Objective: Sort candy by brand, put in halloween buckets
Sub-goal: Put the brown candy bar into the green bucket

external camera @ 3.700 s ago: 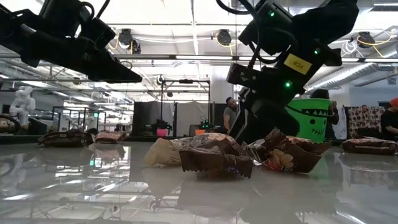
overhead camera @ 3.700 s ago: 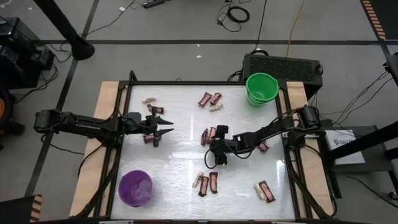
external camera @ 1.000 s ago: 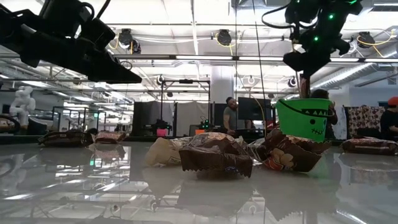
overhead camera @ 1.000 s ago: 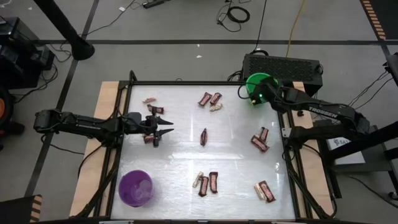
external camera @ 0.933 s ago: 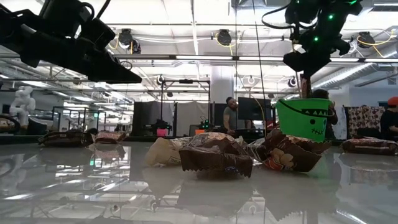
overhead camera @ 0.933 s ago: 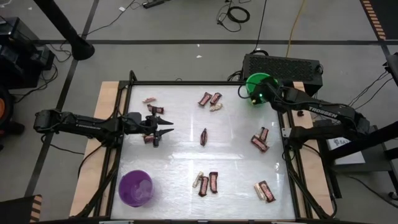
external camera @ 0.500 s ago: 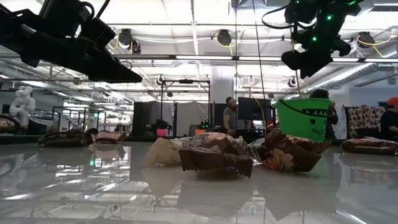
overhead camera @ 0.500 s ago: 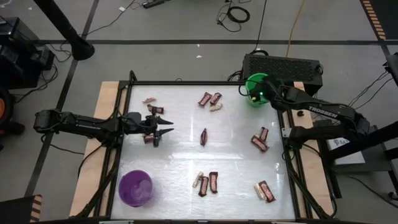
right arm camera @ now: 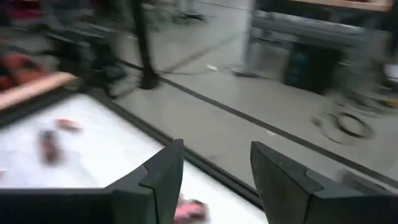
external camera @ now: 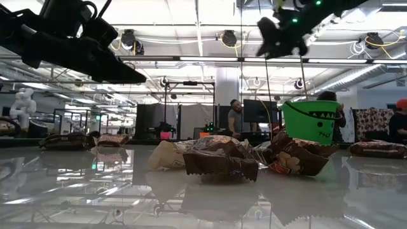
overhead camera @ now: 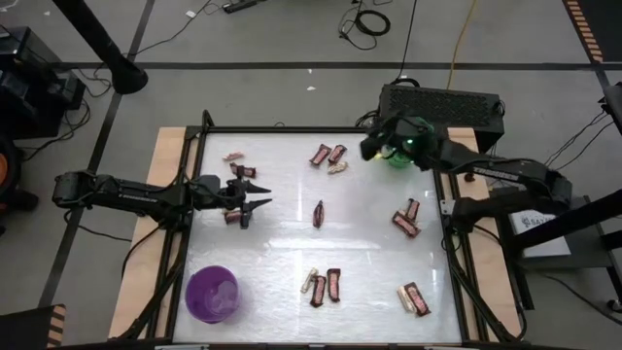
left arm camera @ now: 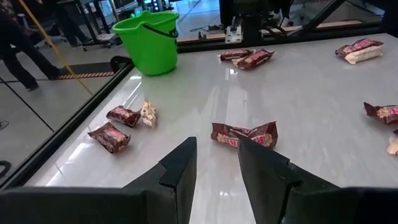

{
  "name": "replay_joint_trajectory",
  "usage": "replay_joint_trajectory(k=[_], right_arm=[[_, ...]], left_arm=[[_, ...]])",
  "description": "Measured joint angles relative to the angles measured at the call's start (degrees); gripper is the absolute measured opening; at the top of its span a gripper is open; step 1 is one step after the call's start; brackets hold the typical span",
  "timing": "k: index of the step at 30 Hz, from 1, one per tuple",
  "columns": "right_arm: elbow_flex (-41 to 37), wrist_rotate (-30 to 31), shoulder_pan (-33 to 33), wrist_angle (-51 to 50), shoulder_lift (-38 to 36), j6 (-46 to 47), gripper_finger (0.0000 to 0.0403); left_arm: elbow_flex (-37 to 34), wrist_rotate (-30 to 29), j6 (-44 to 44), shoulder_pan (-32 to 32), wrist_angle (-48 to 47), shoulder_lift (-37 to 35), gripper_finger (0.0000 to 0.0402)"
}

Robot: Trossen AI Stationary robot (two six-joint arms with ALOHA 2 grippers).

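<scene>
Wrapped candy bars, dark red-brown and pale tan, lie scattered on the white table: a group at the far middle [overhead camera: 330, 156], one at the centre [overhead camera: 318, 214], some at the right [overhead camera: 406, 220] and near edge [overhead camera: 321, 286]. The green bucket [overhead camera: 397, 157] stands at the far right corner, partly hidden by my right arm. The purple bucket [overhead camera: 212, 294] stands at the near left. My right gripper [overhead camera: 367, 148] is open and empty, high in the air beside the green bucket [external camera: 310, 121]. My left gripper [overhead camera: 260, 197] is open and empty above the table's left part, with a dark bar [left arm camera: 245, 134] ahead of it.
More bars lie at the far left [overhead camera: 237, 163] and under my left gripper [overhead camera: 233, 218], others at the near right [overhead camera: 414, 298]. A black frame [overhead camera: 292, 129] rims the table. People and equipment show in the room behind. A bare stretch of table lies between the centre and the purple bucket.
My right gripper has swung from over the green bucket toward the table's left edge and has gone up. The green bucket stands where it was. My left arm has kept still.
</scene>
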Motion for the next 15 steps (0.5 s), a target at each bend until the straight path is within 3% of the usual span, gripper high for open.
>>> replay_joint_trajectory(k=[6, 10, 15], right_arm=[[0.0, -10.0, 2.5, 14.4, 12.7, -1.2, 0.0171], [0.0, -16.9, 3.5, 26.8, 22.4, -1.5, 0.0171], [0.6, -21.0, 4.1, 40.5, 34.4, -1.3, 0.0171]], left_arm=[[0.0, -1.3, 1.4, 0.0, -1.4, 0.0, 0.0128], [0.0, -6.4, 2.0, 0.0, -3.1, -0.1, 0.0128], [0.0, -16.7, 3.7, 0.0, -6.8, -2.2, 0.0128]])
